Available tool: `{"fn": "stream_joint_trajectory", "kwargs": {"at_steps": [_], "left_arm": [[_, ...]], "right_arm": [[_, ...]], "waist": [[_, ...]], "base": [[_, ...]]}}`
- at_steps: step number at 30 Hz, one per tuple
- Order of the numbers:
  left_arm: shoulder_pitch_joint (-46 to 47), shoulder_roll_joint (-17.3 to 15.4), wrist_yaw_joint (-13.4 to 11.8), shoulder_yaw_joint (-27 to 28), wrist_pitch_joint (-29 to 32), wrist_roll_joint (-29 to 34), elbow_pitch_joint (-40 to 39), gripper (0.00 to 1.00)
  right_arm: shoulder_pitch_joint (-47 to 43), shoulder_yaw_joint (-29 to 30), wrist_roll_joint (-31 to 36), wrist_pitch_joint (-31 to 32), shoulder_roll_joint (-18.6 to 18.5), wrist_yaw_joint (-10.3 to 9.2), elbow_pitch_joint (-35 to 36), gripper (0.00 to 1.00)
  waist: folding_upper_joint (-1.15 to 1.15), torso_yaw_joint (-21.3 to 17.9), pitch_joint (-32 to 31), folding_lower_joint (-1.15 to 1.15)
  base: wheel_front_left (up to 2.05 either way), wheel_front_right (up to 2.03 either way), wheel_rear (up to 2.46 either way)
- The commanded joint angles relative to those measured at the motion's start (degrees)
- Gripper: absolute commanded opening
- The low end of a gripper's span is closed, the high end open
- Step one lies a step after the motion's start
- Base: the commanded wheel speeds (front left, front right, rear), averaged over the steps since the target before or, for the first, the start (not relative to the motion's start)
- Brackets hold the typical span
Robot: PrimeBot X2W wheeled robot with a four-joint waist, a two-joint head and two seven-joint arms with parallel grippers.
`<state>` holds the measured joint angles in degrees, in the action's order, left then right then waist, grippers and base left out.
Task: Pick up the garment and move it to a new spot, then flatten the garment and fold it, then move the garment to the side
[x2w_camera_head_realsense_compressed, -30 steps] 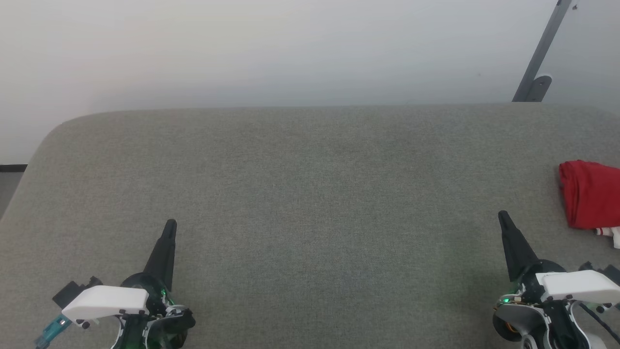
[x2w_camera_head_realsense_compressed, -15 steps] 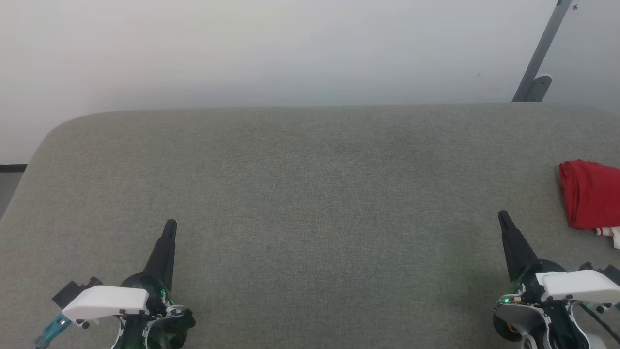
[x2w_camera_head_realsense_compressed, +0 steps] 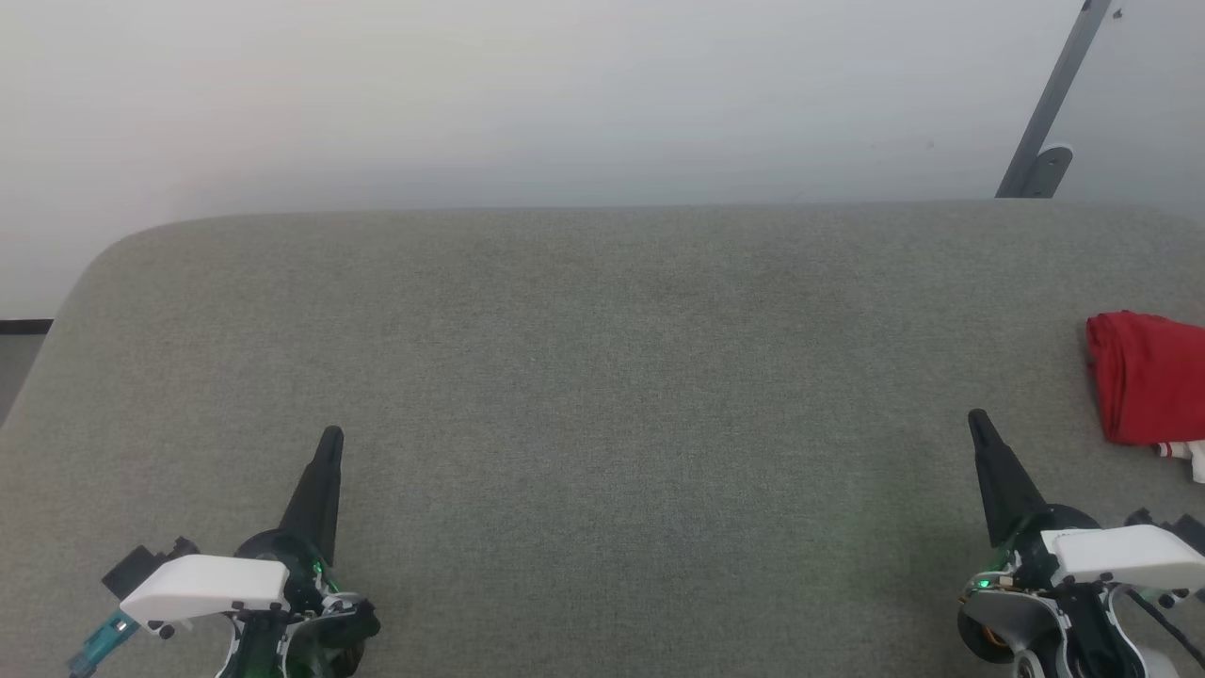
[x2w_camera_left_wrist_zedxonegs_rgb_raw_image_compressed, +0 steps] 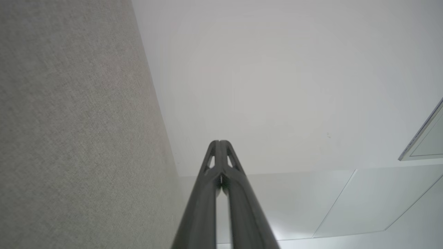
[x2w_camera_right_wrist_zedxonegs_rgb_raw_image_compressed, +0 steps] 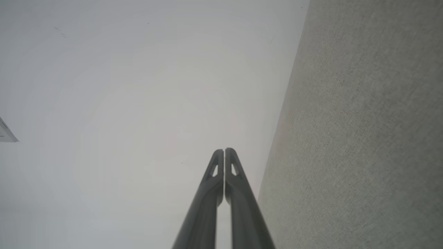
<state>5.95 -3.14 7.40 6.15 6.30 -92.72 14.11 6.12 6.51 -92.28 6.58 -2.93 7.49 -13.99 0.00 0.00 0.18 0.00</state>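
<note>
Head view, left hand (x2w_camera_head_realsense_compressed: 331,437) and right hand (x2w_camera_head_realsense_compressed: 978,419) closed, empty, unmoved, garment (x2w_camera_head_realsense_compressed: 1144,377) unshifted

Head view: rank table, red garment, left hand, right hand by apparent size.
1. grey fabric table: largest by far.
2. left hand and right hand: alike, so not ranked; both are near the camera.
3. red garment: smallest as seen, but cut off by the frame's right edge, so its full size is unsure.
</note>
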Motion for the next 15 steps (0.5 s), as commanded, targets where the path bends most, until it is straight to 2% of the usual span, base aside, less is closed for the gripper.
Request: {"fn": "stream_joint_trajectory", "kwargs": {"at_steps": [1, 15], "left_arm": [[0.67, 0.08, 0.16, 0.26, 0.25, 0.23, 0.01, 0.00], [0.68, 0.13, 0.16, 0.31, 0.24, 0.31, 0.01, 0.00]], "right_arm": [[0.34, 0.04, -0.25, 0.12, 0.20, -0.01, -0.17, 0.00], [0.34, 0.03, -0.25, 0.12, 0.20, 0.00, -0.17, 0.00]], "waist": [[0.00, 0.00, 0.00, 0.00], [0.00, 0.00, 0.00, 0.00]], "base": [[0.00, 0.00, 0.00], [0.00, 0.00, 0.00]]}}
